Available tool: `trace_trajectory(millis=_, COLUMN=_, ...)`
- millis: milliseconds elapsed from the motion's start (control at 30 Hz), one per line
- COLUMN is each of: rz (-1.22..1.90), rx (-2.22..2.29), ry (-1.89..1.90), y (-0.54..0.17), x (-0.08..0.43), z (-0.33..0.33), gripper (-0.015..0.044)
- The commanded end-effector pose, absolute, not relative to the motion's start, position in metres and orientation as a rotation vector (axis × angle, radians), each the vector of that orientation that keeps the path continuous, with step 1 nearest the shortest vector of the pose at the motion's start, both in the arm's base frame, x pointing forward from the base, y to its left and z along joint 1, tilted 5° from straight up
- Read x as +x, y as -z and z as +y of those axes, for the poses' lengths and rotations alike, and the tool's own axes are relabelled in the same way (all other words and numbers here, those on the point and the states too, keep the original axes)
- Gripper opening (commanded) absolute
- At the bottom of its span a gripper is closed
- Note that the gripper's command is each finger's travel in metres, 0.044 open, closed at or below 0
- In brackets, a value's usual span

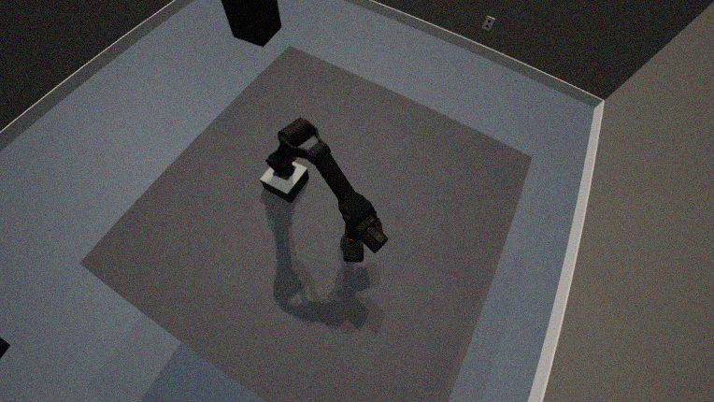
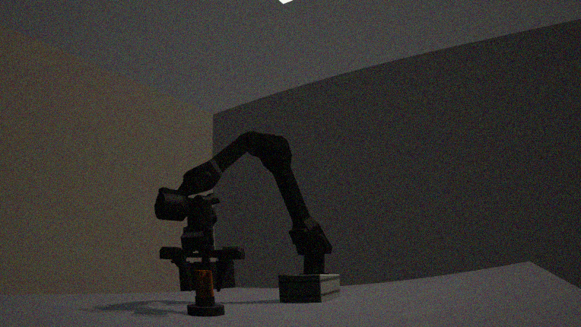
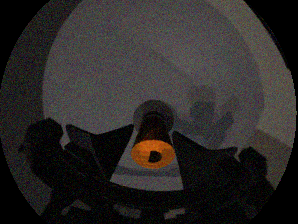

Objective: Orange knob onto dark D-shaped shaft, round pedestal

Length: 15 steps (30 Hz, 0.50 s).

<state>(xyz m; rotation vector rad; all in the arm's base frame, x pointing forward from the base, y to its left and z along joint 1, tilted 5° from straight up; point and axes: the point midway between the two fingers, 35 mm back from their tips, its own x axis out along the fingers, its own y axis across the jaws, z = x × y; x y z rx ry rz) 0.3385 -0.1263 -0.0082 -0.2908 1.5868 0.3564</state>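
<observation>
The orange knob (image 2: 204, 282) (image 3: 141, 154) stands upright on the dark shaft of the round pedestal (image 2: 205, 311) (image 3: 138, 113). In the exterior view its lower end meets the pedestal's dark collar, and no gap shows. The wrist view shows the knob's top face with the dark D-shaped hole. My gripper (image 2: 205, 287) (image 3: 153, 130) is open around the knob, one finger on each side. In the wrist view a gap shows at the left finger; the right finger is very close, and contact there cannot be told. In the top view the arm hides nearly all of the knob and pedestal.
The arm's pale, block-shaped base (image 1: 285, 185) (image 2: 300, 288) stands behind the pedestal, to its right in the exterior view. The arm arches from it to the knob. A dark block (image 1: 254, 22) is at the top of the top view. The light is dim.
</observation>
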Motion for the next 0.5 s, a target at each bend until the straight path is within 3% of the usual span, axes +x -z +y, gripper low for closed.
trace_trajectory(millis=0, rz=1.588, rx=-0.291, ry=-0.357, y=0.008, x=0.338, z=-0.126, gripper=0.0394)
trace_trajectory(millis=67, rz=1.588, rx=-0.291, ry=-0.357, y=0.008, x=0.338, z=-0.126, gripper=0.0440)
trace_trajectory(millis=267, rz=1.588, rx=-0.291, ry=-0.357, y=0.006, x=0.339, z=-0.127, gripper=0.0440)
trace_trajectory(millis=467, rz=1.587, rx=-0.291, ry=-0.356, y=-0.077, x=0.344, z=-0.129, gripper=0.0440)
